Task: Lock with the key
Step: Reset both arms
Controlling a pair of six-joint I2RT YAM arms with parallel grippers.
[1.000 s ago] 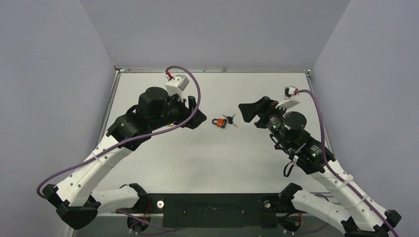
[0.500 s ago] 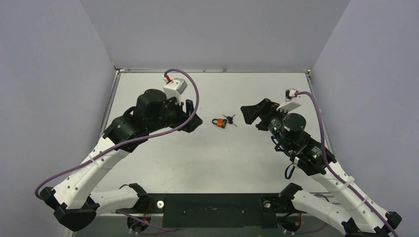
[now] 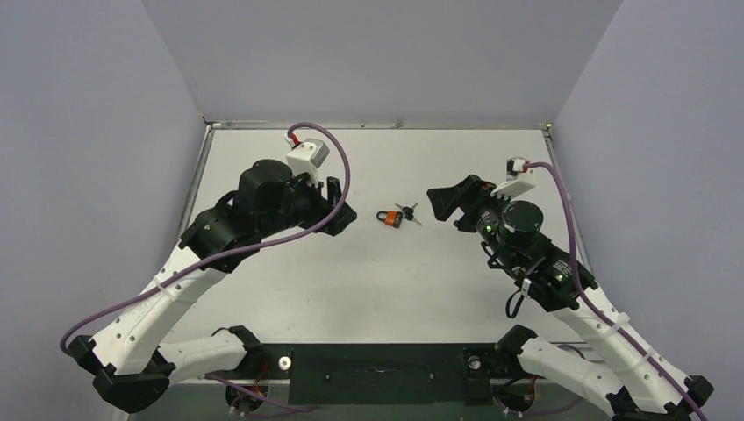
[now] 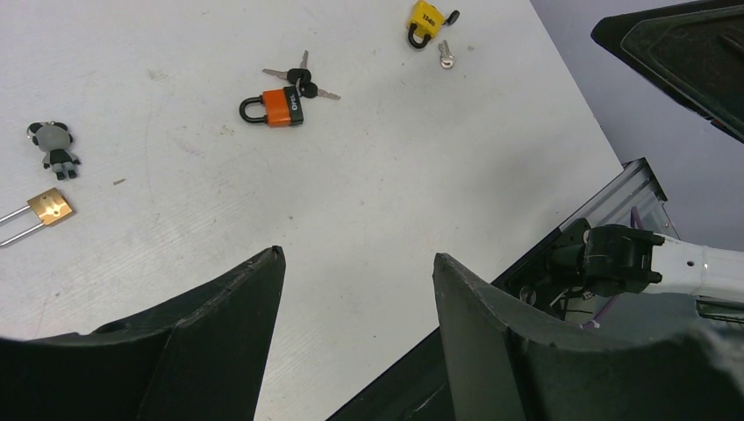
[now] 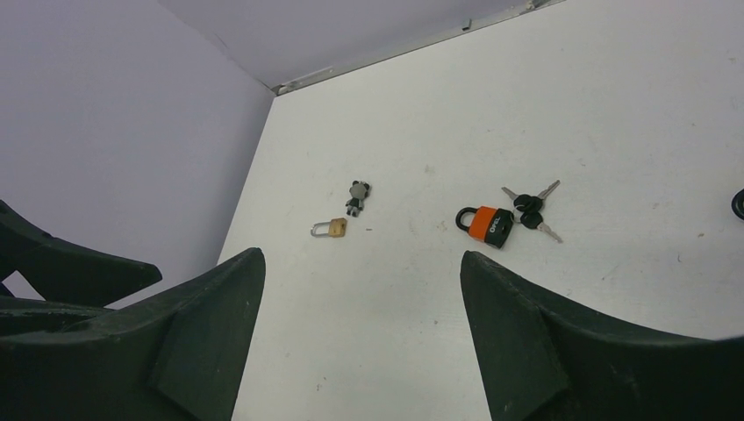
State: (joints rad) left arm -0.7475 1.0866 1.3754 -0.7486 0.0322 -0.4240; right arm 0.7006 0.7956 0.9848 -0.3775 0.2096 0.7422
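White table (image 3: 368, 281) under me, with the orange padlock (image 3: 391, 217) lying flat mid-surface between my arms and its keys (image 3: 407, 210) touching the body's end. My left gripper (image 3: 343, 203) and right gripper (image 3: 441, 207) both hang with fingers apart and empty. I judge the left should pin the lock's body squarely while the right pinches one key by its head, not the ring.

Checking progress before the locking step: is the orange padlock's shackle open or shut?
Looks shut: the black shackle forms a closed loop into the orange padlock, which lies flat. Whether it is actually latched, cannot tell.
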